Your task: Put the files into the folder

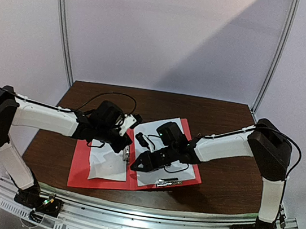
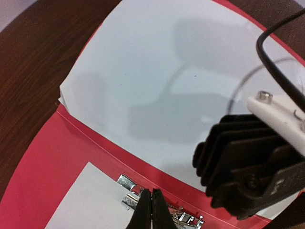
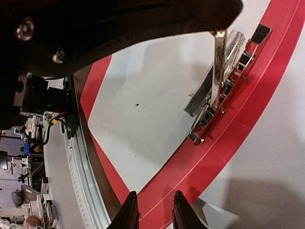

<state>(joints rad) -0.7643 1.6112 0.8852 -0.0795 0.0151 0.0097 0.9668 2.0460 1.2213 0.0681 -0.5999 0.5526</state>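
Dark wood table (image 1: pixel 220 184) bears open red folder (image 1: pixel 79 175); left end effector (image 2: pixel 151 210) together, right end effector (image 3: pixel 155 210) slightly apart.

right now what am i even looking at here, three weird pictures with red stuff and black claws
You are looking at one table seen by three cameras. The top view looks down from above and behind two white and black robot arms bolted at the table's near edge. The other two pictures come from small cameras on each arm's wrist, so they show close-ups.

On the brown table lies an open red folder with a white paper sheet on each half: one on the left half, one on the right half. A metal clip sits along the folder's fold.

The left gripper is shut at that clip, though what it pinches is hard to tell. The right gripper is slightly open above the folder's fold, holding nothing.
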